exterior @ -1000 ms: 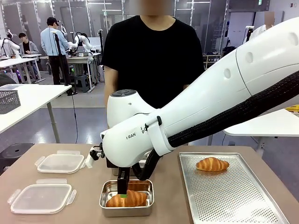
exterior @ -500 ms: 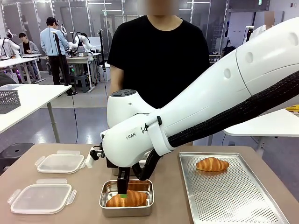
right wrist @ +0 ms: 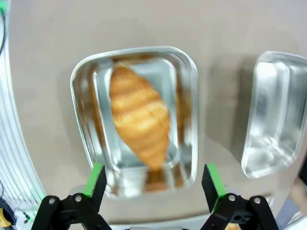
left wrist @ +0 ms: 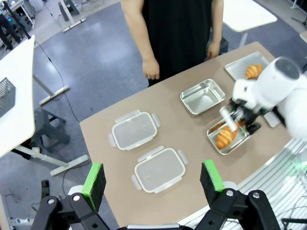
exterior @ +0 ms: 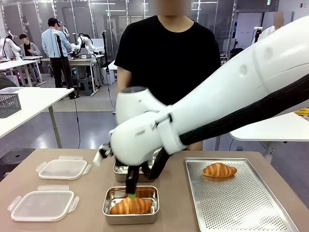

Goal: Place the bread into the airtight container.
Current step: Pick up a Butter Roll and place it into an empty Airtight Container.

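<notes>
A golden croissant (exterior: pixel 130 206) lies in the near steel container (exterior: pixel 107 211), also seen from above as the croissant (right wrist: pixel 140 120) in its container (right wrist: pixel 187 96). My right gripper (exterior: pixel 131 195) hovers just above it, open and holding nothing, its green pads (right wrist: pixel 96 178) spread apart over the croissant. A second croissant (exterior: pixel 219 169) rests on the perforated tray (exterior: pixel 241 203) at the right. My left gripper (left wrist: pixel 152 178) hangs open, high above the table's near edge, with nothing between its fingers.
An empty steel container (exterior: pixel 120 170) stands right behind the filled one. Two clear lids (exterior: pixel 63 168) (exterior: pixel 43 205) lie at the left of the table. A person in a black shirt (exterior: pixel 169 63) stands at the far side.
My right arm has lifted and swung slightly right, raising its fingers off the croissant. The croissant stays in the container.
</notes>
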### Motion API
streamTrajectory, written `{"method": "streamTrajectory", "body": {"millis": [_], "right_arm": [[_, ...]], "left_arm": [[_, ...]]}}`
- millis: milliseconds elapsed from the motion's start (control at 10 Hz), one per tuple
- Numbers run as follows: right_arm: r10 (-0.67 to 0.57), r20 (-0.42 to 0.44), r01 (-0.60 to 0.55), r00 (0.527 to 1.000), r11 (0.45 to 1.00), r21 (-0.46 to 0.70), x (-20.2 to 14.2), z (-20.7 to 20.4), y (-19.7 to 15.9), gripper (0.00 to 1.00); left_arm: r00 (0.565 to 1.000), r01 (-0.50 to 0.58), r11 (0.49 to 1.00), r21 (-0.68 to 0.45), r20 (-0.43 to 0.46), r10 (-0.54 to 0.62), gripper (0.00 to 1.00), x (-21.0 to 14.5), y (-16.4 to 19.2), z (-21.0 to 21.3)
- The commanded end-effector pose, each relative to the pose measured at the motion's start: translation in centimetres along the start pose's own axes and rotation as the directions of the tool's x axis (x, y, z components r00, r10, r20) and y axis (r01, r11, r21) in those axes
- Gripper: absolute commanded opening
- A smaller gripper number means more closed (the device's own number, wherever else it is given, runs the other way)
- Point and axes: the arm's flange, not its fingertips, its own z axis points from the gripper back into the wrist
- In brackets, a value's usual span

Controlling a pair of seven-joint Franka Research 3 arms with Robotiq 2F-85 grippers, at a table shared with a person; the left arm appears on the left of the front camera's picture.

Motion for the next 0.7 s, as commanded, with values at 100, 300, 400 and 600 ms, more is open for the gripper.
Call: {"method": "streamTrajectory", "body": {"millis": [100,300,400,600], "right_arm": [[-0.256,0.059,0.258,0.965,0.965,-0.045,-11.8,7.0,0.0,1.00],[-0.397,0.188,0.414,0.898,0.908,-0.064,-20.2,11.4,1.2,1.00],[-0.458,0.224,0.480,0.860,0.875,-0.053,-24.0,12.4,1.7,1.00],[-0.527,0.299,0.551,0.796,0.835,0.006,-30.1,12.2,2.1,1.00]], "left_arm": [[1.000,0.002,1.000,0.003,0.001,-0.002,1.00,0.2,0.0,0.1],[1.000,0.002,1.000,0.003,0.001,-0.002,1.00,0.2,0.0,0.1],[1.000,0.002,1.000,0.003,0.001,-0.002,1.00,0.2,0.0,0.1],[1.000,0.002,1.000,0.003,0.001,-0.002,1.00,0.2,0.0,0.1]]}}
